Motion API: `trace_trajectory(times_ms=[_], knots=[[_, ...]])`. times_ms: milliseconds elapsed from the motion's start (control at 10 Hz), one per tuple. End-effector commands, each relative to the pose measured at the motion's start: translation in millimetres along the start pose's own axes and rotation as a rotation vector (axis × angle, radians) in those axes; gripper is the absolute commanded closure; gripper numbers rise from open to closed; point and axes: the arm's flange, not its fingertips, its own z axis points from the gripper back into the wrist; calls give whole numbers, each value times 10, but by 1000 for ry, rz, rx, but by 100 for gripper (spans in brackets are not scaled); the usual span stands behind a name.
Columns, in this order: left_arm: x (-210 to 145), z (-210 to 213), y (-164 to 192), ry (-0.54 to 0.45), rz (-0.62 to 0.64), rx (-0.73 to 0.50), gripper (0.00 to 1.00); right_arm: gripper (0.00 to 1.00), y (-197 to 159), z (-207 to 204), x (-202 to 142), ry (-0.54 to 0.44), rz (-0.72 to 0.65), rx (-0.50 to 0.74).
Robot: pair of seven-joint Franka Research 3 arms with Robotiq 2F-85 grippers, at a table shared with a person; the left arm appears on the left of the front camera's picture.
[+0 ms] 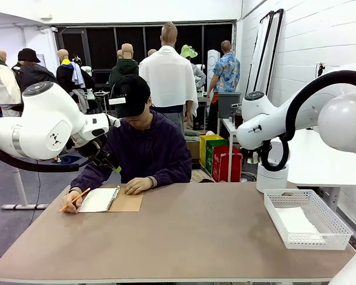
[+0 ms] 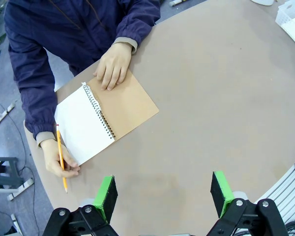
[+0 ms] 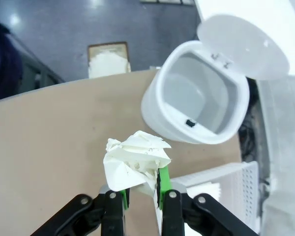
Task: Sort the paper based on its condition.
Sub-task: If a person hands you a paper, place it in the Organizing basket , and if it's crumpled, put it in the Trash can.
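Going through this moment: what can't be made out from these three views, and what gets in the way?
- Front view: the right gripper is hidden behind the right arm's own links.
- Right wrist view: any writing on the crumpled paper held in the right gripper is too small to read.
- Right wrist view: the bottom of the open white bin is hidden by its wall.
- Front view: the condition of the sheets in the white basket is too small to judge.
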Motion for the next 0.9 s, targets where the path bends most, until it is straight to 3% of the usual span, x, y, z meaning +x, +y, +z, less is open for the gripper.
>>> trace_trajectory(times_ms=[0,800], knots=[[3,-1,10,0,1,-2,0,72,75,-108,122,-2,-96,-96],[3,-1,10,0,1,-2,0,72,-230,-354,341,-21,-300,-207]])
